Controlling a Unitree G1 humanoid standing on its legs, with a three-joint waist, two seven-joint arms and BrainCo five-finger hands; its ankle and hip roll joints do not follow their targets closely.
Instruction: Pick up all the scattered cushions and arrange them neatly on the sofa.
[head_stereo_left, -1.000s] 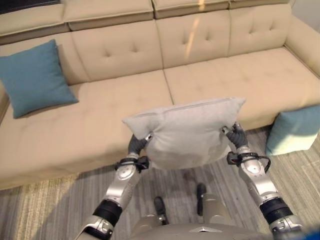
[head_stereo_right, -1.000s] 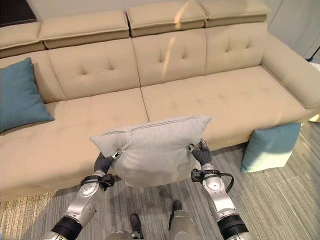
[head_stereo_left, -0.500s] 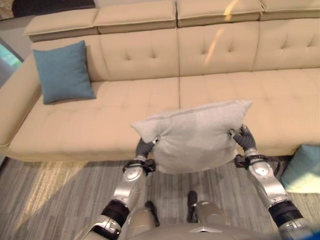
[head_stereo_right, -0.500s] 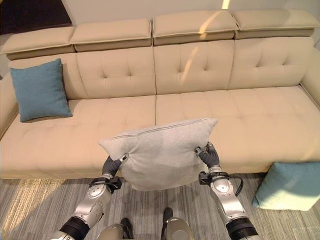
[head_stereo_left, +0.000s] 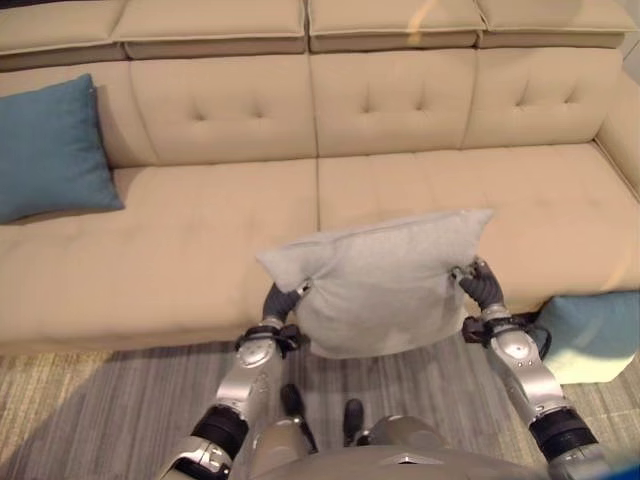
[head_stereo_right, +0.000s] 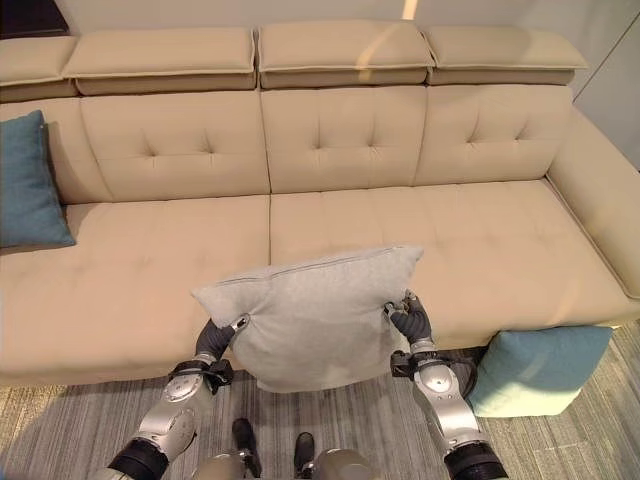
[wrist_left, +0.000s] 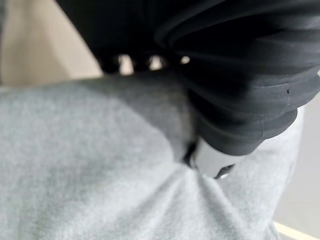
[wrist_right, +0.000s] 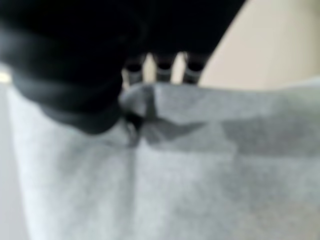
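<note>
Two robot hands, the left robot hand (head_stereo_right: 213, 343) and right robot hand (head_stereo_right: 411, 321), are clenched on the side edges of a grey cushion (head_stereo_right: 315, 315), held above the sofa's (head_stereo_right: 420, 225) front edge, judged light, soft and best pinched there.

Grey cushion (head_stereo_left: 385, 280) is soft matt cloth, faintly fuzzy, creased where it's pinched; the sofa (head_stereo_left: 200, 240) looks like smooth matt tan upholstery, tufted with buttons; teal cushions (head_stereo_left: 45, 145) are matt fabric; floor (head_stereo_left: 100, 410) is a streaked, ribbed carpet weave.
</note>
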